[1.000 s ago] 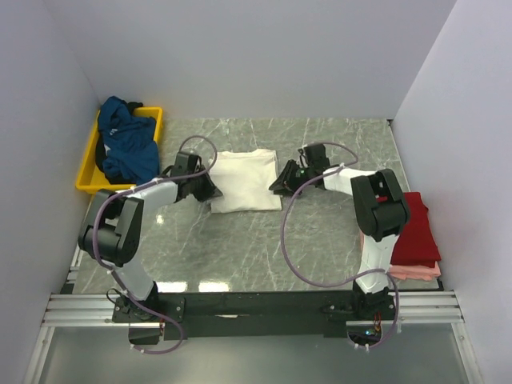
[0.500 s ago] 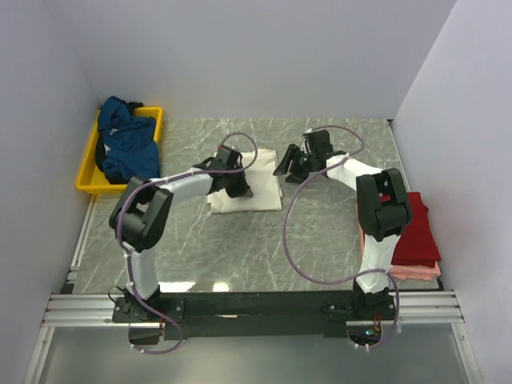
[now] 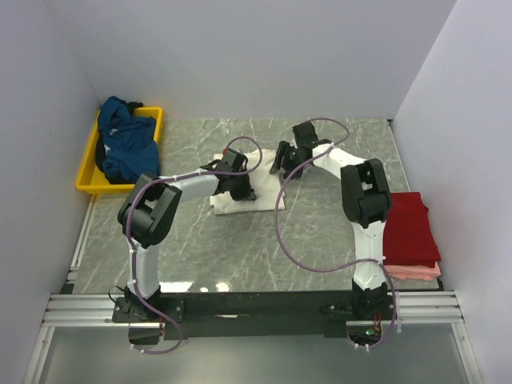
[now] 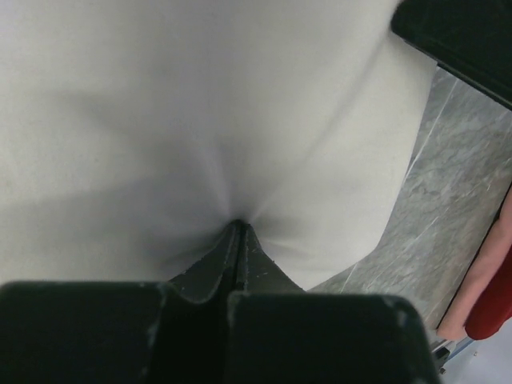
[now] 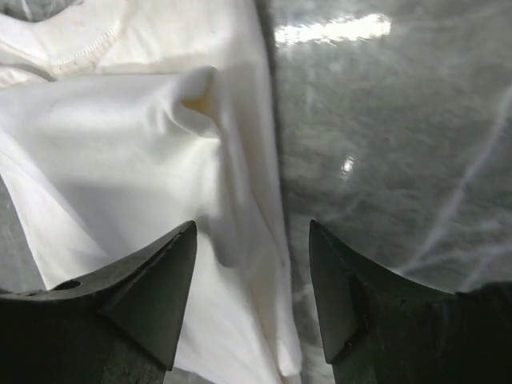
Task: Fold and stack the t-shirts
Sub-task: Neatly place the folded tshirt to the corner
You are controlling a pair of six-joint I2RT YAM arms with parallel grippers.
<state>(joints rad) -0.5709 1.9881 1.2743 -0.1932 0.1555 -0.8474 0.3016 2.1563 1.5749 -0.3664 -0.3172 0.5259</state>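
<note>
The left end effector [image 4: 238, 230] is pinching the cream-white t-shirt [image 4: 200, 104] tightly. The right end effector [image 5: 252, 232] is hovering, jaws wide, above its right edge.

The cream-white cloth t-shirt [image 5: 120, 152] is soft, matt knit fabric, creased, with a stitched hem line. The grey-green marble-patterned worktop [image 5: 400, 120] is smooth and glossy, with bright glints of light on it. The right end effector [image 5: 252, 228] has matt black plastic fingers [image 5: 152, 280]. Those of the left end effector [image 4: 238, 240] are alike, flecked with pale scuffs. The yellow plastic tray [image 3: 92, 186] has a smooth sheen. The dark teal-blue cloth t-shirt [image 3: 128, 148], the red cloth t-shirt [image 3: 410, 228] and the pale pink cloth t-shirt [image 3: 416, 272] look matt.
</note>
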